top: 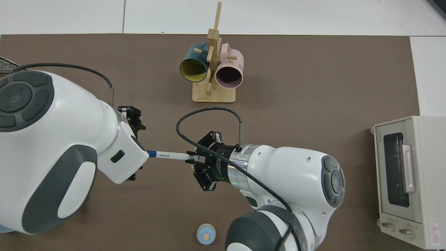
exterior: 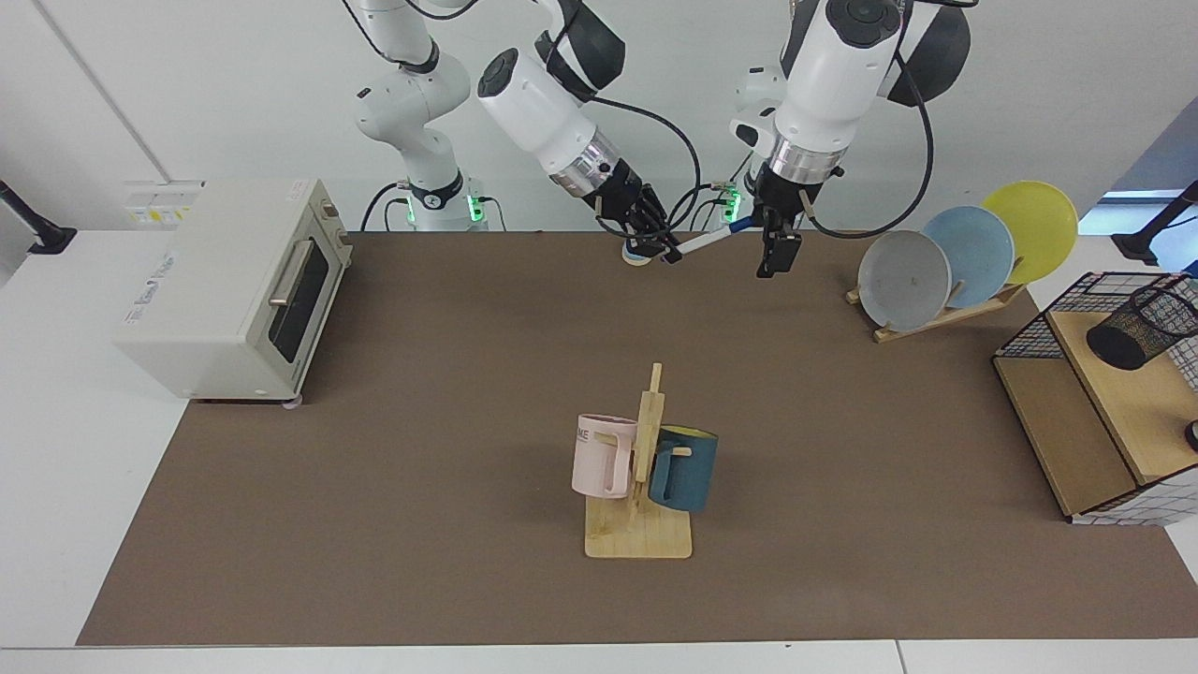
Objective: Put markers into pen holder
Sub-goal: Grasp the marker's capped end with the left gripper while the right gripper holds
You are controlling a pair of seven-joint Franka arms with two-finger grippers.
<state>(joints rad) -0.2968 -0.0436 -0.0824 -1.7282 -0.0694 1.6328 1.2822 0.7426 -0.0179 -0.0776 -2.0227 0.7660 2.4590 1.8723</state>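
Brown matting covers the desk (exterior: 421, 393), with a cream toaster oven (exterior: 239, 290) at its left edge. At the far middle, the right gripper (exterior: 661, 251) has its jaws closed on the white end of the marker (exterior: 704, 241), holding it off the desk with its blue cap pointing right. The cap end reaches the left gripper (exterior: 773, 253); those jaws are open. Nearer, a wooden mug rack (exterior: 640, 505) carries two mugs. Far right, the pen holder (exterior: 1140, 327) stands upright on a wooden shelf inside a wire basket (exterior: 1029, 332), well apart from the marker.
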